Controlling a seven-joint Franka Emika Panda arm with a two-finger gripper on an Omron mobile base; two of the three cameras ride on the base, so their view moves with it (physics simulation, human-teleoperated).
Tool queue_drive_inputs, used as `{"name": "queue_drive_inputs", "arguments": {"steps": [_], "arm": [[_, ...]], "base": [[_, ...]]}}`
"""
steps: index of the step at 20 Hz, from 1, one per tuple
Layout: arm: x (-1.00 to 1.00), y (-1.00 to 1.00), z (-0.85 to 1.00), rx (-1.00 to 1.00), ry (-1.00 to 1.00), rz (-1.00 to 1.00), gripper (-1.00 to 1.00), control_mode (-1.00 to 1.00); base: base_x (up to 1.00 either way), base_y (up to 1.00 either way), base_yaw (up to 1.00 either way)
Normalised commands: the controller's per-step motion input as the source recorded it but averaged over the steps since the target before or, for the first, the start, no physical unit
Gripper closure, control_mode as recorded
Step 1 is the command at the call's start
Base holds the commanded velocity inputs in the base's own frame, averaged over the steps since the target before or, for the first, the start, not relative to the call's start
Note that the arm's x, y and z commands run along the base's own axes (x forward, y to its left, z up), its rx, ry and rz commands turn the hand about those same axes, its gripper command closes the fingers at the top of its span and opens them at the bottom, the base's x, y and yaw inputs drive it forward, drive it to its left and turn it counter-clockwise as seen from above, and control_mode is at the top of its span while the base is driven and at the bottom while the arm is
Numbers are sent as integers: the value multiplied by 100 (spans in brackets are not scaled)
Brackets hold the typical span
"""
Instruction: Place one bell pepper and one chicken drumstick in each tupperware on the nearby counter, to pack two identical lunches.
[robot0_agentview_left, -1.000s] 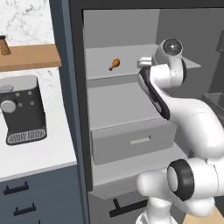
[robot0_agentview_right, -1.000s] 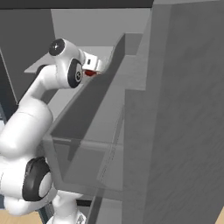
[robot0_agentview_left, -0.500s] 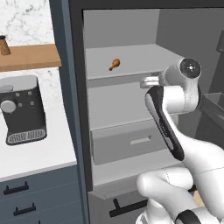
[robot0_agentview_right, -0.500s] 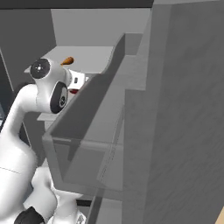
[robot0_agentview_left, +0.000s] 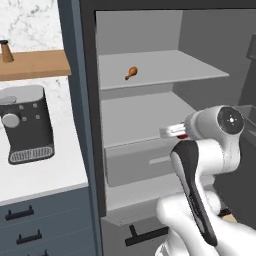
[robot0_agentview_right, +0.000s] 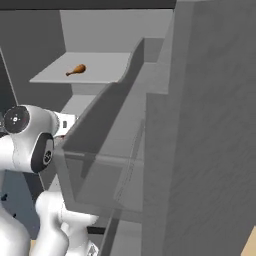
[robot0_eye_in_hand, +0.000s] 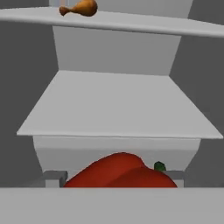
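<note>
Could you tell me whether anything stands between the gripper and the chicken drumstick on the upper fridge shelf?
Nothing blocks the gripper, though it already holds a red bell pepper between its fingers. The chicken drumstick lies alone on the upper shelf, well above.

So the arm's pulled back out of the fridge since a second ago: the gripper (robot0_agentview_left: 167, 132) was up by the upper shelf (robot0_agentview_left: 165, 67) near the chicken drumstick (robot0_agentview_left: 131, 73), now it's lower and nearer, holding a red bell pepper (robot0_eye_in_hand: 122, 171) level with the middle shelf (robot0_agentview_left: 140, 117).

You're seeing a black coffee machine (robot0_agentview_left: 26, 123) sitting left, a wooden shelf (robot0_agentview_left: 32, 65) hanging above it.
</note>
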Motion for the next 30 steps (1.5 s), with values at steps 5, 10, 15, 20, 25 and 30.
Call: {"name": "queue_drive_inputs", "arguments": {"steps": [5,10,15,20,25,30], "arm": [[0,0,0,0,0,0,100,100],[0,0,0,0,0,0,100,100],[0,0,0,0,0,0,100,100],[0,0,0,0,0,0,100,100],[0,0,0,0,0,0,100,100],[0,0,0,0,0,0,100,100]], "base": [[-100,30,14],[-68,82,19],[1,100,25],[24,100,23],[59,100,19],[89,100,16]]}}
